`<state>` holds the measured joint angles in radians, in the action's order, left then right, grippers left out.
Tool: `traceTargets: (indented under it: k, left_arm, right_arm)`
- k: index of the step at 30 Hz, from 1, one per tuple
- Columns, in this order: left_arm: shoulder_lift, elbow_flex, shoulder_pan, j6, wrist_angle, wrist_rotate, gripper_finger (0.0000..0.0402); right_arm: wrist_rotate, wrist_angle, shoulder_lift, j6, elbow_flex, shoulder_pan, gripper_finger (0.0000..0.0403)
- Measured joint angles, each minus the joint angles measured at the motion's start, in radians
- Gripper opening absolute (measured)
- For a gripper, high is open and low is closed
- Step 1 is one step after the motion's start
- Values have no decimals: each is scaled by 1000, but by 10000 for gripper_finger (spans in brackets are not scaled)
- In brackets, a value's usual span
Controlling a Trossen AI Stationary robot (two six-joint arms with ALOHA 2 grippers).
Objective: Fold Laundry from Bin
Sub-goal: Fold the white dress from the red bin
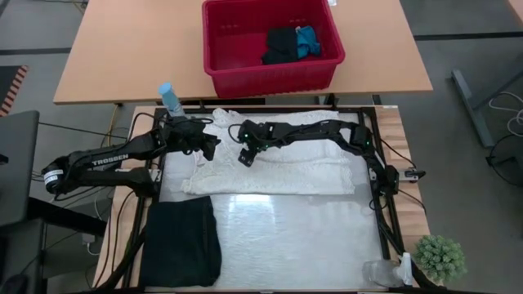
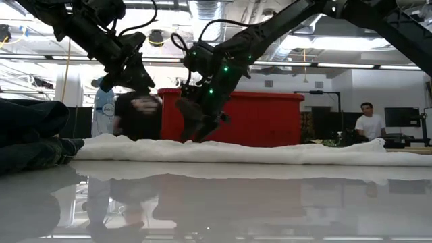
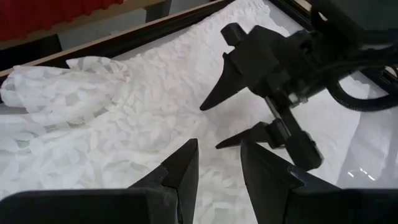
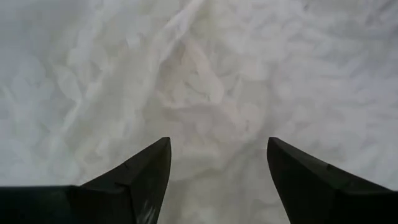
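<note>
Both grippers hover above the white garment [image 1: 270,163] spread across the table's far half: right gripper [image 4: 217,180] spread wide, left gripper [image 3: 217,177] partly parted, holding nothing. Dark and blue laundry [image 1: 292,45] lies in the red bin [image 1: 270,77] beyond; a black garment [image 1: 181,243] lies near left.

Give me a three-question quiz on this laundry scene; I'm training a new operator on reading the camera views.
1. True or false: the white garment lies spread on the table.
2. What is in the red bin? A) nothing B) black and blue cloth C) a white shirt
3. Which gripper has its fingers wide apart just above the white garment?

Key:
1. True.
2. B: black cloth with a blue piece beside it.
3. The right gripper; the left gripper hangs next to it with a narrower gap, and a black garment lies folded at the table's near left.
</note>
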<state>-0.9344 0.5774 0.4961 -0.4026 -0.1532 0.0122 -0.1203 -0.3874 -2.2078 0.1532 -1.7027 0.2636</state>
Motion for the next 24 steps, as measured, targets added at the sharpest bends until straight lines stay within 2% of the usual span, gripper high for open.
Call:
traceTargets:
  k: [5,24]
  left_arm:
    - [0,0,0,-2,0,20,110]
    - [0,0,0,-10,1,29,110]
  right_arm:
    - [-36,26,-1,-23,0,-9,287]
    - [-12,37,-7,-87,0,-9,277]
